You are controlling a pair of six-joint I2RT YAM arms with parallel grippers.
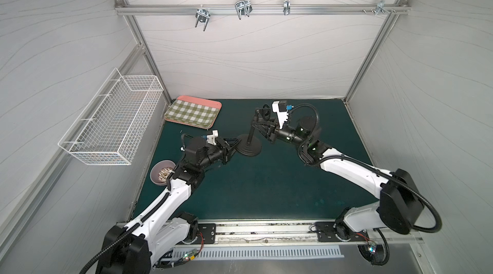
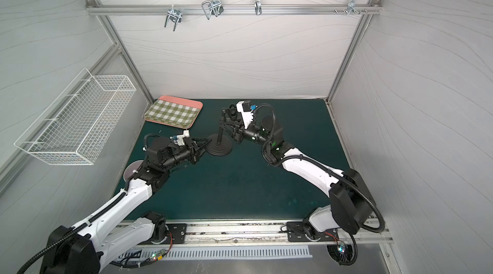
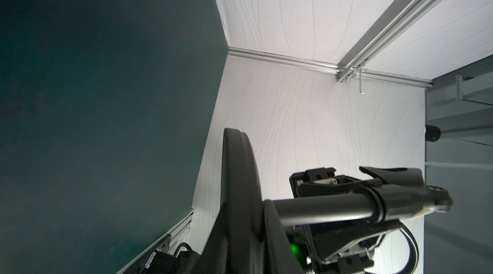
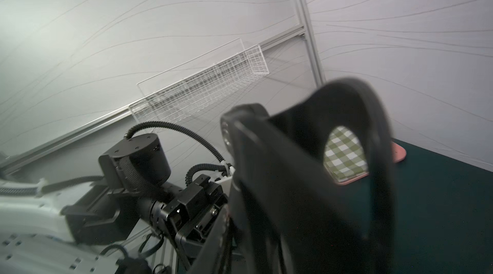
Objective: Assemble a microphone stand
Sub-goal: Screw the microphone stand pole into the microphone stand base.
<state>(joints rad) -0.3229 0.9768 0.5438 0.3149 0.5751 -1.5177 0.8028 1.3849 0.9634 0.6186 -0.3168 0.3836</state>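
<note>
Both top views, base (image 1: 249, 150): middle of mat (image 1: 266, 187); rod (image 1: 251, 134) stands in its centre, clip (image 1: 265, 114) on top.
Left gripper (image 1: 236, 144): clenched on base rim, 9 o'clock side.
Right gripper (image 1: 254, 126): flanks rod from 3 o'clock; grip cannot be told.
Left wrist, base (image 3: 237, 179): edge-on, rod (image 3: 320, 210) seated.
Right wrist, clip (image 4: 298, 131): close up, tray (image 4: 344, 158) behind.

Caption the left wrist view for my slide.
Edge-on disc base with the rod rising from its centre, green mat and white walls behind.

Here's the booth, white-panelled and evenly lit.
Wavy-lined walls (image 1: 253, 54) in an aluminium frame (image 1: 377, 46), green mat (image 1: 266, 187) below, hooks (image 1: 242, 8) along the back rail (image 1: 320, 9), wire basket (image 1: 114, 126) on a side wall.
</note>
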